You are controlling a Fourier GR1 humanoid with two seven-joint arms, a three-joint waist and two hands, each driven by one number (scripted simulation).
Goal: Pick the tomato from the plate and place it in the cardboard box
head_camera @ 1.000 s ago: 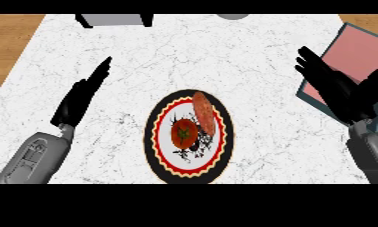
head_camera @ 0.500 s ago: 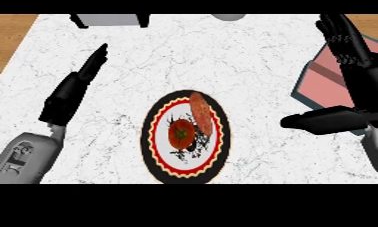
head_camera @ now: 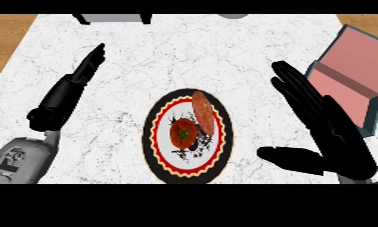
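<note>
Hovering right of the plate, the right hand (head_camera: 332, 136) is spread wide: fingers straight and fanned toward the upper left, thumb stuck out leftward low down, nothing held. A strip of bare table (head_camera: 244, 51) separates the thumb tip from the plate (head_camera: 158, 146) rim; no contact.

Tomato (head_camera: 182, 132) sits on the plate, just left of centre, green stem cap facing up. A reddish sausage-like piece (head_camera: 204, 111) lies slanted on the plate's upper right, beside the tomato; whether they touch cannot be told. The plate's lower rim lies close to the view's lower edge.

Cardboard box (head_camera: 345, 78) lies at the table's right edge, open, pink interior showing, partly cut off by the view's right side. It is to the right of the right hand's fingertips.

Left hand (head_camera: 74, 82) is well left of the plate, fingers straight and pressed together, pointing up-right, empty. Marble between it and the plate is open.

Grey object (head_camera: 112, 18) at the top edge, upper left.
</note>
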